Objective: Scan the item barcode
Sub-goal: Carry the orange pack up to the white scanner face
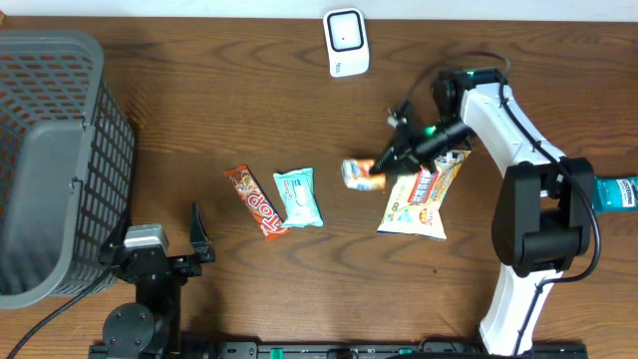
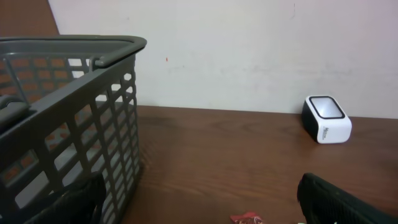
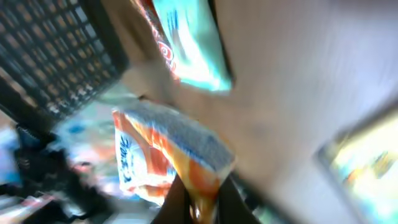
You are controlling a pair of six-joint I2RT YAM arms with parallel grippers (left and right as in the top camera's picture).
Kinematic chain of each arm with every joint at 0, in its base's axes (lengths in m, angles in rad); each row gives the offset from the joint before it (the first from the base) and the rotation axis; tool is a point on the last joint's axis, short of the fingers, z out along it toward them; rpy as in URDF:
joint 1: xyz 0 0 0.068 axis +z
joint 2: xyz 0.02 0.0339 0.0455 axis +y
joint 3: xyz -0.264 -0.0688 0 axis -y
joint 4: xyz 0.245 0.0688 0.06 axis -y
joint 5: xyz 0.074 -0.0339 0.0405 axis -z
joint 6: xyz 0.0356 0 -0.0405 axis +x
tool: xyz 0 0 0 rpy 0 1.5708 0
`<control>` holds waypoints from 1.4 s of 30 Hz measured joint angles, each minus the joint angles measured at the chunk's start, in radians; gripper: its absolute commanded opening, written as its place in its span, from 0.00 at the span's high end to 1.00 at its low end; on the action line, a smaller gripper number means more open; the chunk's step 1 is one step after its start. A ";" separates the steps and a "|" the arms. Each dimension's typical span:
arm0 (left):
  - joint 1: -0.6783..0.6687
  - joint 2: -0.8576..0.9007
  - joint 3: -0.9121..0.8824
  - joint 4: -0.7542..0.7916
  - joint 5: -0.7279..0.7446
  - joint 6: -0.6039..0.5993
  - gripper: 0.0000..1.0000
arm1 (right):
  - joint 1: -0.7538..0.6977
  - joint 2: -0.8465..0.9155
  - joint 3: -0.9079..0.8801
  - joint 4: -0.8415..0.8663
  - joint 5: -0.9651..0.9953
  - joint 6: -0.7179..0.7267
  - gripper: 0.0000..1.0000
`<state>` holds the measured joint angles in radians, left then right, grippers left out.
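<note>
The right gripper is clamped on one end of a small orange-and-white snack packet, just right of centre in the overhead view; I can't tell whether it hangs clear of the table. The white scanner sits at the top centre, well apart from it. To do this well, I'd say the arm should carry the packet up to the scanner and turn it so the barcode faces the window, flat and uncovered by the fingers. The wrist view is too blurred to show where the barcode lies. The way up looks free. Nearby lie a yellow-and-white bag, a teal packet and a brown bar; a grey basket fills the left. The left gripper sits lower left, jaws wide apart, holding nothing.
</note>
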<state>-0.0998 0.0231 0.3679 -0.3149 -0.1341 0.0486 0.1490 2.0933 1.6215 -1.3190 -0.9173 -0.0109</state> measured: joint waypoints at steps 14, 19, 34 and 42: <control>0.000 0.000 0.000 0.000 0.000 0.000 0.02 | 0.099 0.000 0.003 0.920 0.216 -0.280 0.99; 0.000 0.000 0.000 0.000 0.000 0.000 0.02 | 0.116 0.007 0.003 1.172 0.370 -0.304 0.99; 0.000 0.001 0.000 0.000 0.000 0.000 0.02 | 0.114 0.336 0.008 2.060 0.492 -0.250 0.99; 0.000 0.001 0.000 0.000 0.000 0.000 0.02 | 0.092 0.370 0.008 2.154 0.495 -0.207 0.99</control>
<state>-0.0998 0.0238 0.3676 -0.3153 -0.1341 0.0486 0.2405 2.4638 1.6291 0.8349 -0.4221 -0.2176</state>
